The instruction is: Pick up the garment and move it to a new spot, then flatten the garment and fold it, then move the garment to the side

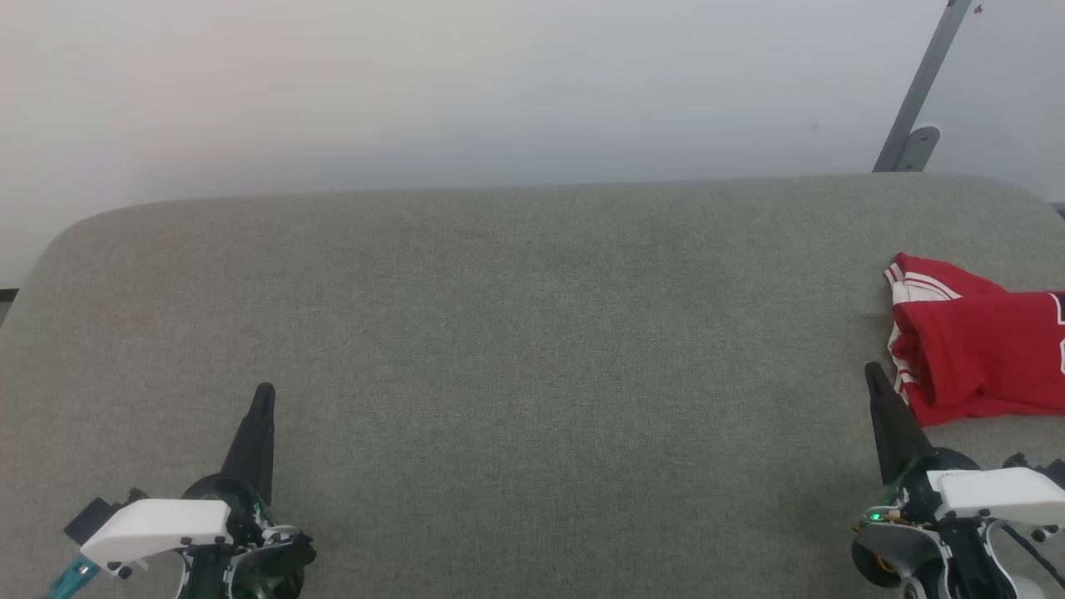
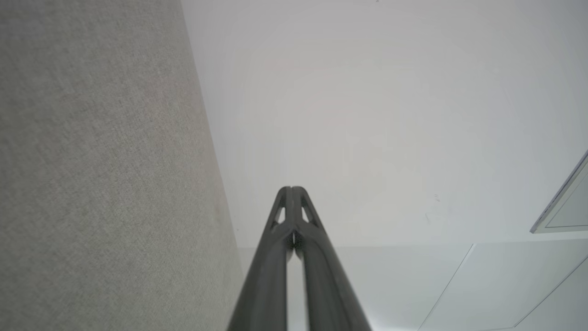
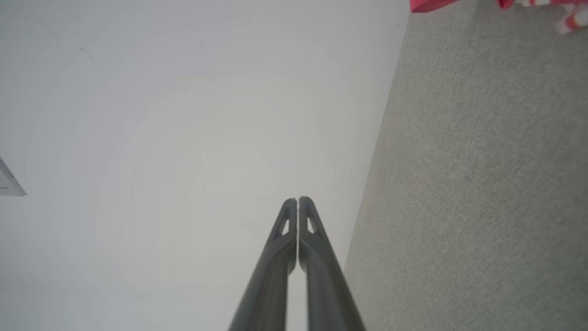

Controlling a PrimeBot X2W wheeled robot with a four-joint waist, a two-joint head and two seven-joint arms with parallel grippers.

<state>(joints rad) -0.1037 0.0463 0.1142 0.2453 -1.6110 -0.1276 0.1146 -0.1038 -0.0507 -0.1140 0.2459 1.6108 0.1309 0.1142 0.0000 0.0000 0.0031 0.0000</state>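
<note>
Garment (image 1: 973,349): red bundle in head view, sliver in right wrist view; left fingers (image 2: 268,276), right fingers (image 3: 273,276) closed.

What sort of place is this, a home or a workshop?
Likely a lab or test room: a grey cloth-covered table against a bare white wall, a metal strut behind it, and one red garment lying at the table's right edge.
</note>
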